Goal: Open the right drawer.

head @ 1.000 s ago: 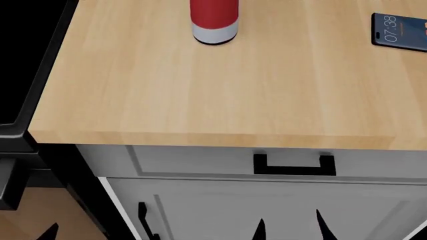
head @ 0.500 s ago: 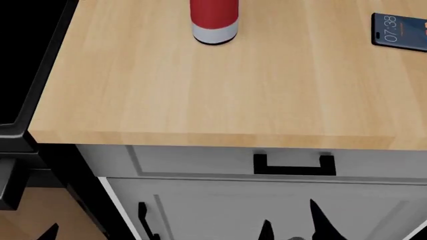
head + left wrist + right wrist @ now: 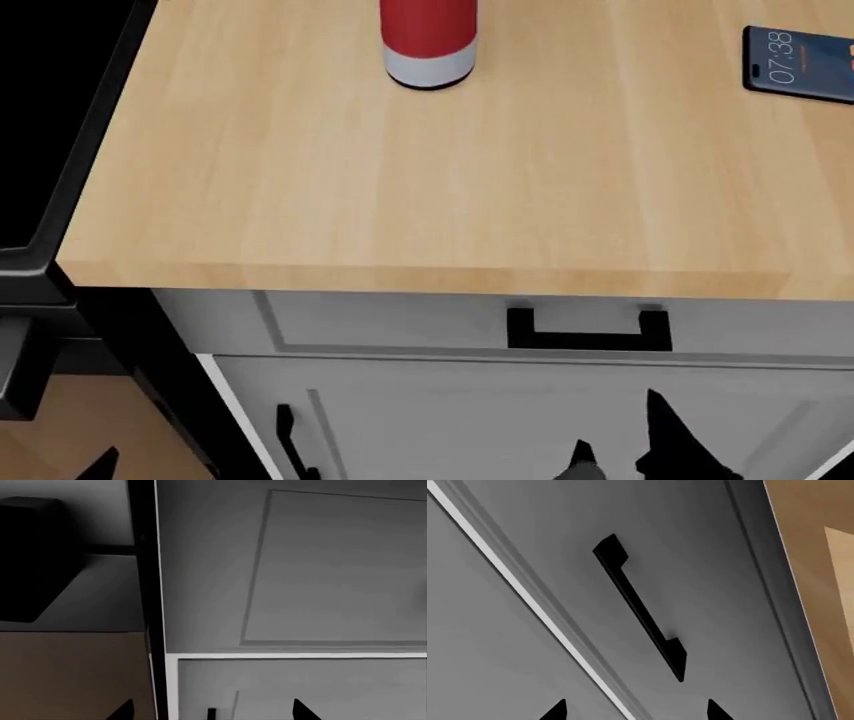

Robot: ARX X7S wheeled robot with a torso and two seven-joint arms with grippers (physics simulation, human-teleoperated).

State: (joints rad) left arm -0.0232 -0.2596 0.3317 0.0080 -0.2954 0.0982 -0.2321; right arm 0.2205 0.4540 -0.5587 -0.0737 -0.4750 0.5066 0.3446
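Observation:
The right drawer (image 3: 400, 322) is a shallow light-grey front just under the wooden countertop, and it sits flush and shut. Its black U-shaped handle (image 3: 589, 331) is at the centre. My right gripper (image 3: 617, 432) hangs open below the handle, in front of the cabinet door, touching nothing. In the right wrist view the handle (image 3: 639, 607) lies a short way ahead of the open right gripper (image 3: 635, 711), on the drawer front (image 3: 707, 570). My left gripper (image 3: 213, 711) is open and empty, low by the cabinet door's edge.
A red bottle (image 3: 429, 40) and a phone (image 3: 798, 64) rest on the countertop (image 3: 400, 180). A grey cabinet door (image 3: 534, 420) with a vertical black handle (image 3: 290, 440) is under the drawer. The black oven (image 3: 40, 150) stands at the left.
In the head view my right gripper has shifted to the right and a little upward, its fingers now tilted below the handle's right end. The drawer has not moved.

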